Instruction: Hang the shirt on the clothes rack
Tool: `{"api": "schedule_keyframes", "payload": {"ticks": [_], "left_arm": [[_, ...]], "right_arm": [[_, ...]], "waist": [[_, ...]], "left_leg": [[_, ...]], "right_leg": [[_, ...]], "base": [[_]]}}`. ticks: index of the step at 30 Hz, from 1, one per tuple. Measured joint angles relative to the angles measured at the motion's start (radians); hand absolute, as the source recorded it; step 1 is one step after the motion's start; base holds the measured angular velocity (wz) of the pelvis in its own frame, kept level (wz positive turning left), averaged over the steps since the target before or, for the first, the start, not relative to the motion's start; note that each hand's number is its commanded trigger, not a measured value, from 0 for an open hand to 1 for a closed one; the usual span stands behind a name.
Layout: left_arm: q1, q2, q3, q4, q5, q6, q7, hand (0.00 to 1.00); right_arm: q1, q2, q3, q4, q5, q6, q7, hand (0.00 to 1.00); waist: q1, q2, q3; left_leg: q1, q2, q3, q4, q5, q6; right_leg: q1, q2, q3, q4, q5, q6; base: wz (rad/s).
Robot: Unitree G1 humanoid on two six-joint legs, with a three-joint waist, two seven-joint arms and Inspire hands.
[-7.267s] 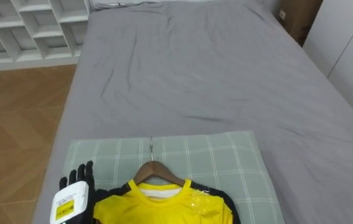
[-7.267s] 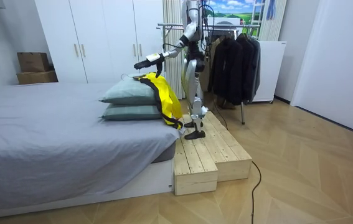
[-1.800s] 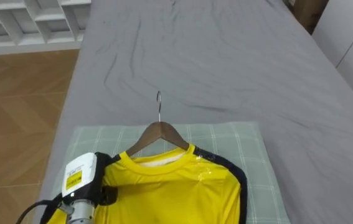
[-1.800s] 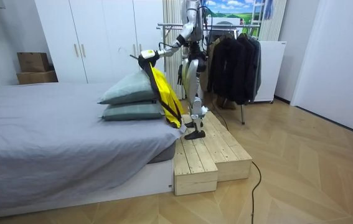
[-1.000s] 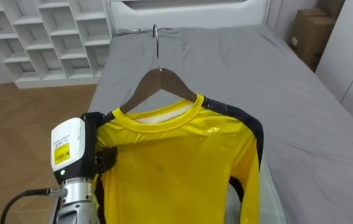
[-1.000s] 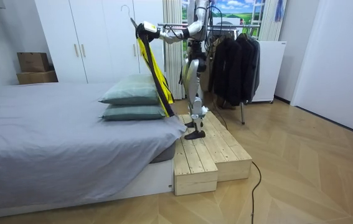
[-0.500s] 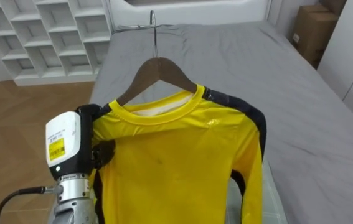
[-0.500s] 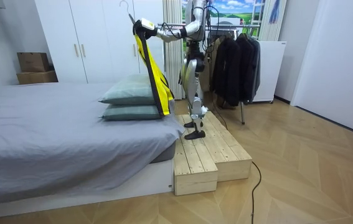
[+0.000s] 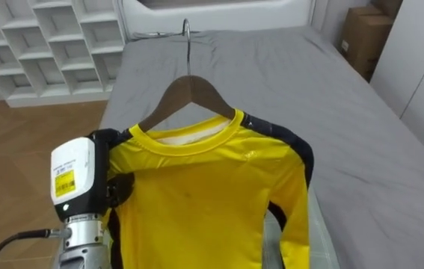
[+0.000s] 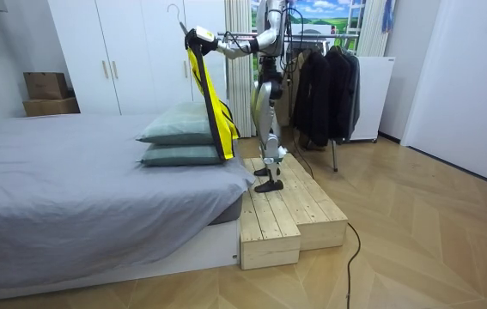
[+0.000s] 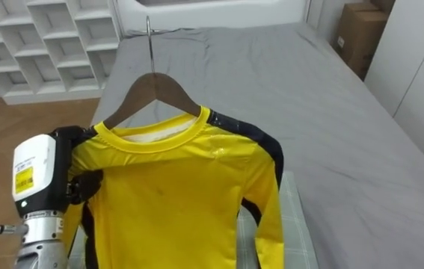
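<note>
A yellow shirt [image 9: 204, 202] with black shoulders hangs on a wooden hanger [image 9: 189, 93], whose metal hook [image 9: 187, 30] points up. My left hand [image 9: 116, 187] is shut on the shirt's left shoulder, at the hanger's end, and holds the garment in the air in front of me. The right eye view shows the same grip, with that hand [image 11: 81, 187] curled into the yellow cloth [image 11: 174, 194]. In the room view the shirt [image 10: 209, 86] is raised above the pillows by my outstretched left arm. I stand on a wooden platform [image 10: 290, 210] beside the bed.
The grey bed [image 9: 271, 82] stretches ahead, with two green checked pillows [image 10: 183, 129] below the shirt. A white shelf unit [image 9: 40, 45] stands far left and a cardboard box [image 9: 361, 30] far right. Behind me a clothes rack [image 10: 320, 86] carries dark garments.
Over the last seconds my left hand took the shirt's shoulder and lifted it on its hanger off the pillows. In the last second it has barely moved.
</note>
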Motion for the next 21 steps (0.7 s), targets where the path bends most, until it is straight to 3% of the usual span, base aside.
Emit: {"api": "schedule_keyframes", "payload": {"ticks": [5,10,17,21], "left_arm": [[0.022,0.034,0.006,-0.067,0.001,0.000,0.002,1.00],[0.032,0.041,0.006,-0.088,0.002,0.003,0.004,1.00],[0.032,0.038,0.006,-0.100,0.003,0.040,-0.005,1.00],[0.033,0.032,0.007,-0.120,0.004,0.050,-0.009,1.00]], "right_arm": [[-0.037,-0.039,-0.063,-0.106,-0.161,-0.006,-0.100,0.00],[-0.029,-0.049,-0.086,-0.284,-0.288,-0.006,-0.199,0.00],[-0.013,-0.045,-0.085,-0.664,-0.599,-0.003,-0.293,0.00],[-0.010,-0.040,-0.086,-0.774,-0.655,-0.020,-0.325,0.00]], "waist": [[0.005,-0.033,-0.0162],[0.027,-0.036,-0.0147],[0.030,-0.023,-0.0092],[0.033,-0.013,-0.0087]], "left_leg": [[0.004,0.000,-0.002,0.001,0.000,0.000],[0.000,0.001,0.000,0.004,0.000,0.000],[-0.002,0.003,0.001,0.012,0.000,0.000],[-0.006,0.002,-0.002,0.015,0.000,0.000]], "right_leg": [[0.006,0.000,-0.002,-0.002,0.000,0.000],[0.000,0.000,-0.002,0.008,0.000,0.000],[0.001,0.000,-0.006,0.014,0.000,0.000],[-0.001,0.000,-0.009,0.014,0.000,0.000]], "base": [[0.00],[0.00],[0.00],[0.04]]}}
